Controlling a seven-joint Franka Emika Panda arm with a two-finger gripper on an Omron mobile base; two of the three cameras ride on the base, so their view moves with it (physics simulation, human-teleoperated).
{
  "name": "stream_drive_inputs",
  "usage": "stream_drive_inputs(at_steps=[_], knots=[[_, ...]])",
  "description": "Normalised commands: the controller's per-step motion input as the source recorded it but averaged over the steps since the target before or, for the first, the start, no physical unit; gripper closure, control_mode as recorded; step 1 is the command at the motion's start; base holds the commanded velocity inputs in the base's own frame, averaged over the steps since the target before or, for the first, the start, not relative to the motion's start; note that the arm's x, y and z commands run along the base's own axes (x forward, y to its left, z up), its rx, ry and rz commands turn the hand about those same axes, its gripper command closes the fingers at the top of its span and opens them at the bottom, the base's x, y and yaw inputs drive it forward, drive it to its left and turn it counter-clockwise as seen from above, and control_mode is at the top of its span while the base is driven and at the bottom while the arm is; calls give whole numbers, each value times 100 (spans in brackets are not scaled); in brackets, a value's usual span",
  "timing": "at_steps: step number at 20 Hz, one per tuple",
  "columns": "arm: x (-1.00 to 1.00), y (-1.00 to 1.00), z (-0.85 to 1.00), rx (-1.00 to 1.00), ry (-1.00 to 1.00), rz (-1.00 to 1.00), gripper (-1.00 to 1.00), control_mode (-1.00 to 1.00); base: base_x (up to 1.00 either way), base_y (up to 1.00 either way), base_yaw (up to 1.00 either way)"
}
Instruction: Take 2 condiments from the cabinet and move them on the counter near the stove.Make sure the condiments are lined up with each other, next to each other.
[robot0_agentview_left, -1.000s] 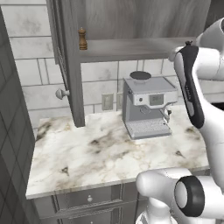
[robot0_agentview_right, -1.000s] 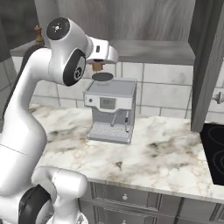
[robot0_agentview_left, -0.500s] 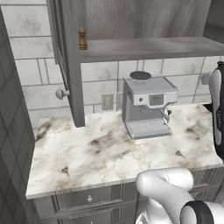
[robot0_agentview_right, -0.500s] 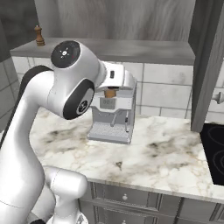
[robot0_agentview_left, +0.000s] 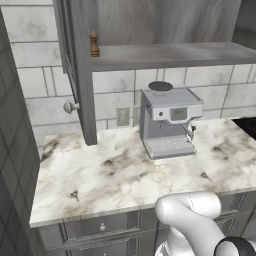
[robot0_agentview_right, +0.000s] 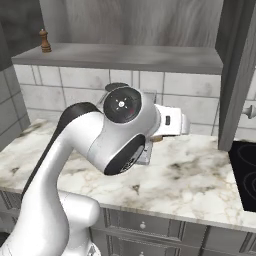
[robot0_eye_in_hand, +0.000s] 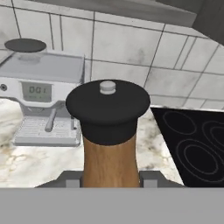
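In the hand view the hand (robot0_eye_in_hand: 110, 179) pinches the lighter orange-brown shaker (robot0_eye_in_hand: 109, 131), its grey fingers (robot0_eye_in_hand: 72, 179) pressed against both sides of the wooden body, and the shaker stands upright between them with its broad black cap (robot0_eye_in_hand: 108, 105) and small silver stud on top. Beyond it lie the marble tabletop (robot0_eye_in_hand: 35, 164), the silver espresso machine (robot0_eye_in_hand: 41, 96) toward the back wall, and the glossy black stove (robot0_eye_in_hand: 192, 148) set into the tabletop's right end, with ring marks on its surface. In the right base view the white arm (robot0_agentview_right: 120, 135) bends across the middle of the tabletop (robot0_agentview_right: 195, 180), and a sliver of the orange-brown shaker (robot0_agentview_right: 158, 140) peeks out just below the arm's wrist, above the tabletop and between the machine's place and the stove (robot0_agentview_right: 245, 175); the hand's fingers are hidden behind the arm there. The dark brown shaker (robot0_agentview_left: 94, 45) with its round knob stands upright on the cabinet shelf (robot0_agentview_left: 170, 54), at the shelf's left end just beside the open cabinet door (robot0_agentview_left: 75, 75), whose round silver knob (robot0_agentview_left: 71, 106) shows lower down; the same shaker (robot0_agentview_right: 45, 41) shows at the shelf's far left corner in the right base view. The espresso machine (robot0_agentview_left: 167, 122) sits on the tabletop (robot0_agentview_left: 115, 175) under the shelf, near the back edge, well apart from the tabletop's left end
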Motion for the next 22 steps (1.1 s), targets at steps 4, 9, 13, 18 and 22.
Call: stream_drive_inputs(at_steps=[4,9,13,18,22], knots=[[0,-48,-48,-5,10,7,100,-100,0,0,0],[8,-27,-57,-10,3,4,100,-100,0,0,0],[23,-14,-54,-9,0,0,100,-100,0,0,0],[31,0,-29,-1,0,0,100,-100,0,0,0],[32,-7,-20,0,1,0,100,-100,0,0,0]])
